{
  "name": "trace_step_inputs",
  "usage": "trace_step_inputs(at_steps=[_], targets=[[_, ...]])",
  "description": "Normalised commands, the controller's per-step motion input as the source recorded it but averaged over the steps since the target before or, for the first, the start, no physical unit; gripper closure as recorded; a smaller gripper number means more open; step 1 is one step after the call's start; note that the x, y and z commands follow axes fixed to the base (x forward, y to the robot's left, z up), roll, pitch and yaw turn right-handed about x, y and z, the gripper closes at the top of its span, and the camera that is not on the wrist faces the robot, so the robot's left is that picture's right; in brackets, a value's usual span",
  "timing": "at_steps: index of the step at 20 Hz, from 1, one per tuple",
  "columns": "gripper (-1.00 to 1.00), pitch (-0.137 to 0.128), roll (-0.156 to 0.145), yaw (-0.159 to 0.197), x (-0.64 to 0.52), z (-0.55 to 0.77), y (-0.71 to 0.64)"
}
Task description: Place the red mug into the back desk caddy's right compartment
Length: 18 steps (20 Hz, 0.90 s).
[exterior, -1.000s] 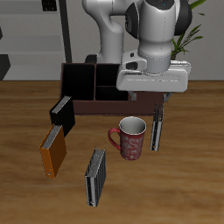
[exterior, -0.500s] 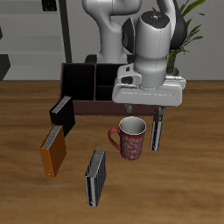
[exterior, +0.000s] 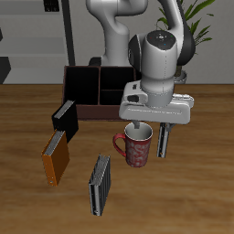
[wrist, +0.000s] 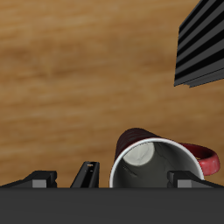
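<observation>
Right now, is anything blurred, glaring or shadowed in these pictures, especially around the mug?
Exterior view: even, soft lighting, no glare; the tool hangs over the red mug, with faint shadows on the table. Wrist view: the mug is sharp but partly hidden by the gripper, its grey inside evenly lit, and the wood grain looks smeared and soft.

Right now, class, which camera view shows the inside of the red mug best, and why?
The wrist view: it looks straight down into the red mug, showing its grey inside and handle. The exterior view shows the mug's speckled outside, with the gripper hiding only a little of the opening.
</observation>
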Motion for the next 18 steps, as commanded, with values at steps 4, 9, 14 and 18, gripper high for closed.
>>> trace_step_inputs(at_steps=[4,9,14,18], targets=[[-1.00,0.016,-0.007,-0.064,0.00,-0.17,-0.04],[-1.00,0.024,-0.016,-0.055,0.06,-0.21,-0.05],[-1.00,0.040,0.000,-0.042,0.06,-0.26,-0.02],[-1.00,0.046,0.013,-0.054,0.01,-0.25,-0.02]])
